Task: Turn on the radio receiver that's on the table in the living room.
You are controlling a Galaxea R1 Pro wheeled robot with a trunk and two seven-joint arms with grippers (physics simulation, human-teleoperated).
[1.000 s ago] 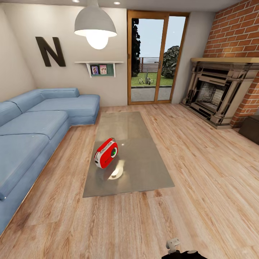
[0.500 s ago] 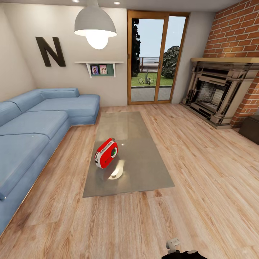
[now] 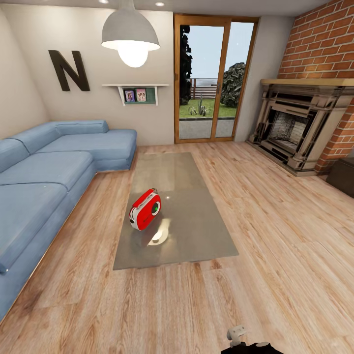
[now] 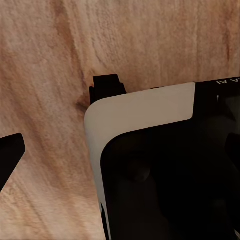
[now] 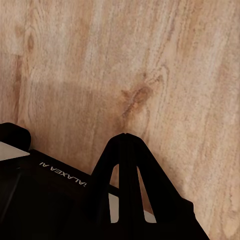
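The red radio receiver (image 3: 145, 210) sits on the grey surface (image 3: 196, 231), well beyond reach; both claws apparently hang stowed, their opening indiscernible.

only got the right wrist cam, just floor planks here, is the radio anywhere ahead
observer: yes, in the head view the radio receiver stands on the table, ahead and a little to the left.
operator: where on the table
observer: in the near half, close to the edge on the side of the sofa.
operator: anything between us and it
observer: just wood floor up to the table's near edge.
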